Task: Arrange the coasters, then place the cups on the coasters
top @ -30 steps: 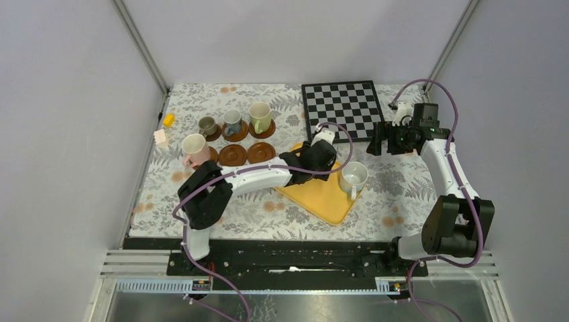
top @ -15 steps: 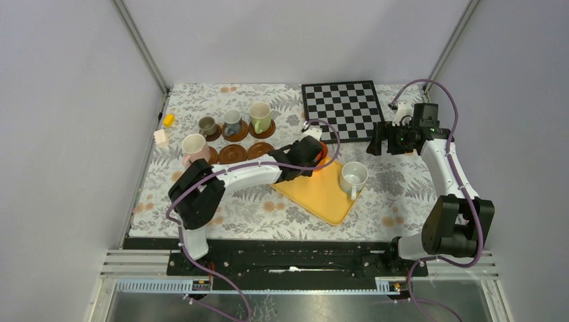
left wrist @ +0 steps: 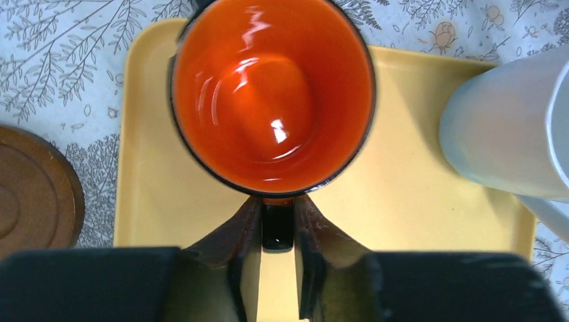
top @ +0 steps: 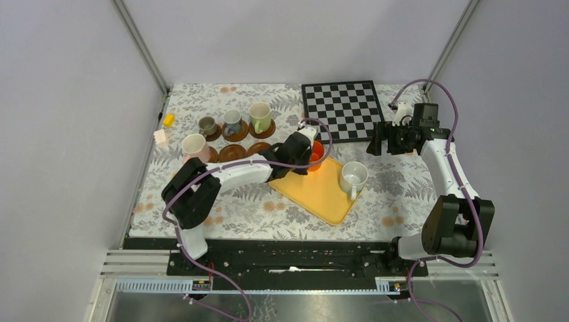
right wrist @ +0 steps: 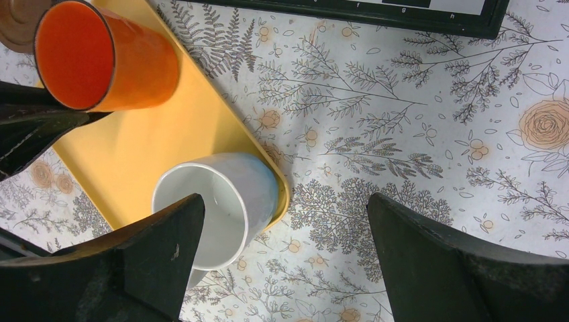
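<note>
An orange-red cup (left wrist: 272,94) stands at the back corner of the yellow tray (left wrist: 402,201). My left gripper (left wrist: 277,225) is shut on its dark handle (left wrist: 277,231). In the top view this cup (top: 316,153) lies just right of two bare coasters (top: 233,154) (top: 258,149). A white cup (top: 353,176) sits at the tray's right edge (right wrist: 215,208). The pale green (top: 260,115), blue-grey (top: 232,121), grey-brown (top: 207,125) and pinkish (top: 194,147) cups rest on coasters. My right gripper (right wrist: 285,201) hangs open above the bare cloth to the right of the white cup and the tray, holding nothing.
A chessboard (top: 345,111) lies at the back right, close to the right wrist (top: 402,137). A small yellow block (top: 168,119) and a pale block (top: 160,137) sit near the left edge. Frame posts stand at both back corners.
The left gripper's jaws have closed on the orange-red cup's handle, and the left wrist has shifted a little left, uncovering the cup. The right arm has not moved.
</note>
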Robot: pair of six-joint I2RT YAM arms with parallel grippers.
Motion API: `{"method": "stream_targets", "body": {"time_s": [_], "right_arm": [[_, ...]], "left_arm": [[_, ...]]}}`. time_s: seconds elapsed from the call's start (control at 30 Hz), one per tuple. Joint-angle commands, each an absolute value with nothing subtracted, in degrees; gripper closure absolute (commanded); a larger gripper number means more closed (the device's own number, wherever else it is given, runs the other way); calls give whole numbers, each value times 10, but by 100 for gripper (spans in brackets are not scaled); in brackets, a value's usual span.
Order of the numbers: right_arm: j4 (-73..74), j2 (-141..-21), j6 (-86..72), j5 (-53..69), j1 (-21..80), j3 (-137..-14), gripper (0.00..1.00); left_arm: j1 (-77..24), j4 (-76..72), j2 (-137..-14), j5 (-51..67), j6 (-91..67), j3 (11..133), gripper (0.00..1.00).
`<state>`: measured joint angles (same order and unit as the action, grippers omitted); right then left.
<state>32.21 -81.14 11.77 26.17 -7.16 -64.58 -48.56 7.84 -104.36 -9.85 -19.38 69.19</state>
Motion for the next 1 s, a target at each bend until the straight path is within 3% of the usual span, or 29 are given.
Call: {"method": "stream_targets", "body": {"time_s": [0.0, 0.1, 0.5, 0.97], "right_arm": [[313, -797, 123, 270, -74, -645, 2], [314, -795, 121, 271, -74, -646, 2], [314, -794, 121, 276, -74, -646, 2], [316, -796, 122, 288, -74, -646, 2]], "left_arm": [[-485, 35, -996, -55, -165, 669, 86], [-482, 52, -981, -57, -151, 661, 100], [-453, 117, -854, -14, -101, 605, 100], [-296, 161, -665, 27, -64, 521, 100]]}}
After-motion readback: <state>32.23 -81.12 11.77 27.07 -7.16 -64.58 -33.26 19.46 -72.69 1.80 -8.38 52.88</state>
